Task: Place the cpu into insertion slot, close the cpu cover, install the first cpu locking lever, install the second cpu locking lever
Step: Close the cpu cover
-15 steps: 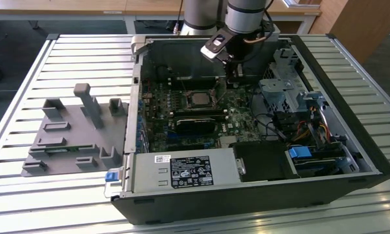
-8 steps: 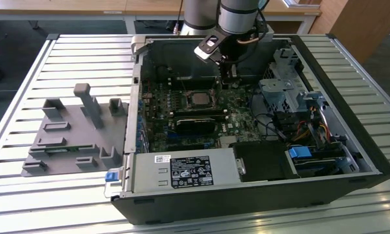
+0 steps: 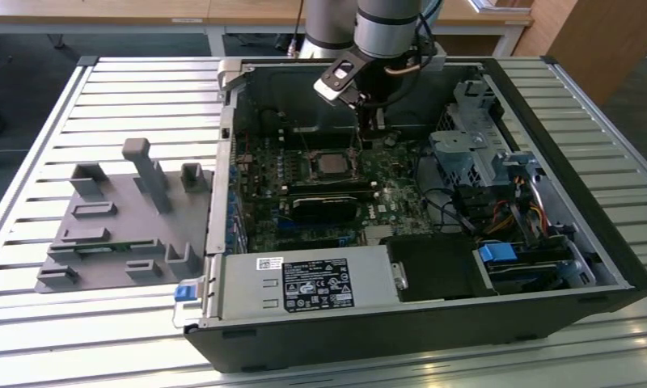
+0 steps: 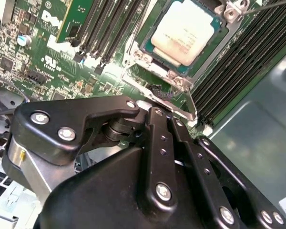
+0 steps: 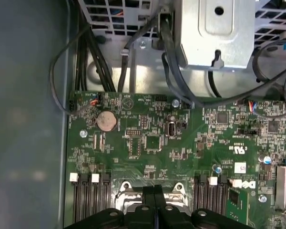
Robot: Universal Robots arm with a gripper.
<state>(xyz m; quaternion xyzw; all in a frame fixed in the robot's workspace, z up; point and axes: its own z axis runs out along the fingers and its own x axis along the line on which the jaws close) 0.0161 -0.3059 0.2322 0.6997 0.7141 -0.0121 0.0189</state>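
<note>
Slatted metal table (image 3: 43,121); wooden desk (image 3: 119,10) behind. Open computer case (image 3: 582,242) on table, grey fixture (image 3: 119,218) beside it. Cpu (image 4: 183,31): pale silvery square, seated in slot (image 4: 149,50) on green board (image 5: 148,119), cover (image 4: 156,69) framing it. Gripper (image 4: 164,114): closed, just beside cover.

i can make out no print well enough to read. in the exterior view a black label with white marks (image 3: 315,289) lies on the silver power supply box (image 3: 248,293), at six o'clock from the cpu (image 3: 331,164). a small white sticker (image 3: 269,263) sits at the label's eleven o'clock. in the second wrist view white logo and approval marks (image 4: 54,58) stand on the green board (image 4: 19,52), and the cpu's face bears faint engraving. in the first wrist view white printed marks (image 5: 241,168) stand on that board.
</note>
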